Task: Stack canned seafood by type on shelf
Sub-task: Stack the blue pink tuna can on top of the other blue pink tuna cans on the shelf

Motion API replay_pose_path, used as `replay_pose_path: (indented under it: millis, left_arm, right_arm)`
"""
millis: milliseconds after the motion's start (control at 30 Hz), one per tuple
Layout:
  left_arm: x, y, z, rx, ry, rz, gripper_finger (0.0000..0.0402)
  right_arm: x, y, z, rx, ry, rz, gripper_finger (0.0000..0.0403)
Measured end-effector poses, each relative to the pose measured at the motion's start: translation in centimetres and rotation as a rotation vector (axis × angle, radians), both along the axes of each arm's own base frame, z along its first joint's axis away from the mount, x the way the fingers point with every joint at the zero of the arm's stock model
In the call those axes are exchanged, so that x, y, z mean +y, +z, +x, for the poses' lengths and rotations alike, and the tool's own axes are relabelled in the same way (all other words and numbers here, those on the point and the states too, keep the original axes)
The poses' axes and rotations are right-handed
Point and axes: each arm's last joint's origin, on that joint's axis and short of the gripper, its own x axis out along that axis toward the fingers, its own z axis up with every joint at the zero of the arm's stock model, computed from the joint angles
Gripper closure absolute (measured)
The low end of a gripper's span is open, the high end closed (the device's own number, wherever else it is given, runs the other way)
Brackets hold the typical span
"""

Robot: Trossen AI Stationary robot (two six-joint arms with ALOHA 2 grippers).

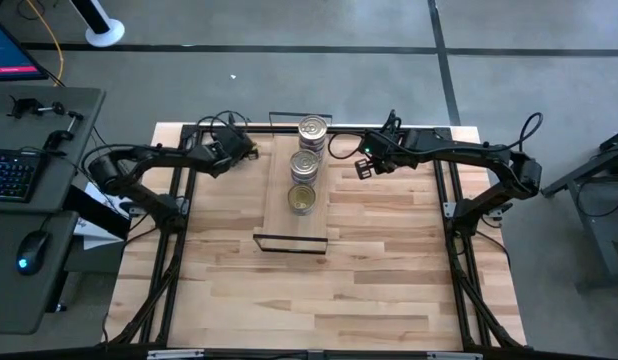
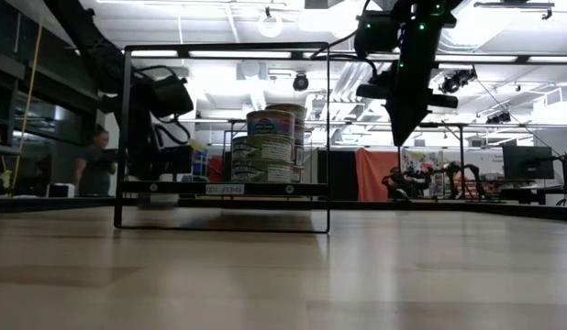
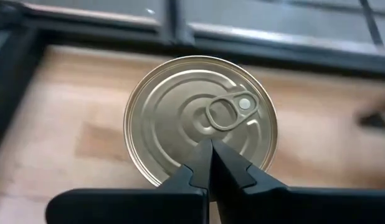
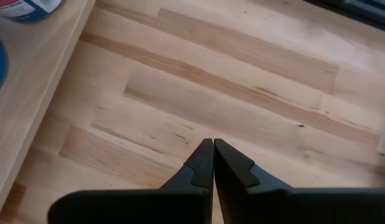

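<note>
On the shelf (image 1: 279, 215) sit stacked tins (image 1: 307, 165); both grippers, left (image 1: 251, 152) and right (image 1: 361, 170), hover closed, the left holding a tin, the right empty.

The high view looks straight down on the whole table (image 1: 389, 280). The low view faces level across it. Both share the shelf (image 1: 279, 215). Each wrist view looks closely down past its own fingers.
</note>
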Motion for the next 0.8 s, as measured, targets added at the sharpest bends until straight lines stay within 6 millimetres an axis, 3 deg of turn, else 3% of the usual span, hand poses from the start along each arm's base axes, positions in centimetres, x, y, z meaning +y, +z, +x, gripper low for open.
replay_pose_path:
  millis: [167, 433, 800]
  left_arm:
    - [-3.4, 0.8, 0.8, 0.076, -0.187, -0.084, 0.0401]
    - [-10.2, 2.5, -0.7, 0.244, -0.377, -0.232, 0.0402]
    - [-18.6, 3.8, -1.3, 0.118, -0.613, -0.498, 0.0401]
  right_arm:
    - [0.0, 0.0, 0.1, 0.012, 0.046, -0.009, 0.0403]
    - [0.0, 0.0, 0.3, 0.005, 0.132, 0.009, 0.0403]
    - [2.4, 0.3, 2.1, -0.05, 0.496, 0.008, 0.0403]
